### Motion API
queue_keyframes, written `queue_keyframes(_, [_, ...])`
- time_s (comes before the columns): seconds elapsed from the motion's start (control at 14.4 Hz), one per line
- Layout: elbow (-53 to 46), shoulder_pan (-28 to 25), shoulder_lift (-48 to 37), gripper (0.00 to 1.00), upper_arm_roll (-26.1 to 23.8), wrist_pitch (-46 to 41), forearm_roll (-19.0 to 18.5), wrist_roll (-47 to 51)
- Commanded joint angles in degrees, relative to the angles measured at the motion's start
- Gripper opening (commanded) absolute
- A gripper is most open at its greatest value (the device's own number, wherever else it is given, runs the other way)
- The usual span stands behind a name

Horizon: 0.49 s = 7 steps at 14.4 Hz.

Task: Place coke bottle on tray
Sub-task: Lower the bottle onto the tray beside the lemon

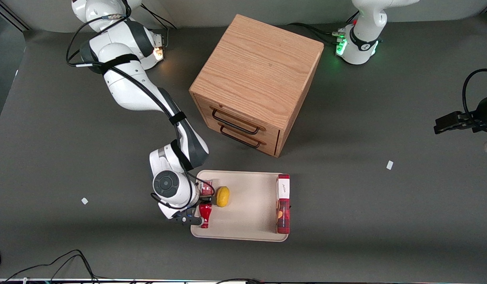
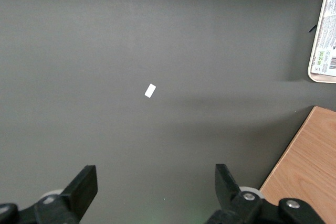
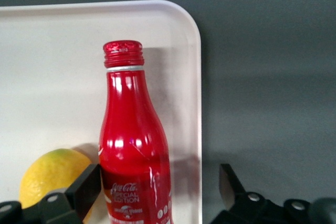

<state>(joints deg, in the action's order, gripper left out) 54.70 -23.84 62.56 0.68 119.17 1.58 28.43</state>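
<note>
coke bottle (image 3: 134,145) lying on tray (image 3: 52,77), btwn spread end effector (image 3: 157,192) fingers, untouched

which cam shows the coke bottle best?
Right wrist view: the coke bottle lies on the tray between the open hand fingers. Front view shows only parts of it beneath the arm; left wrist view shows nothing of it.

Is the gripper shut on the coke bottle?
No. In the right wrist view the gripper is open, its fingers standing apart on either side of the coke bottle, which lies on the tray.
</note>
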Motion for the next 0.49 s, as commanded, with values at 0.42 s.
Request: queue_keyframes(0.42, [-1.9, 0.2, -5.7, 1.00, -0.3, -9.5, 0.2, 1.2])
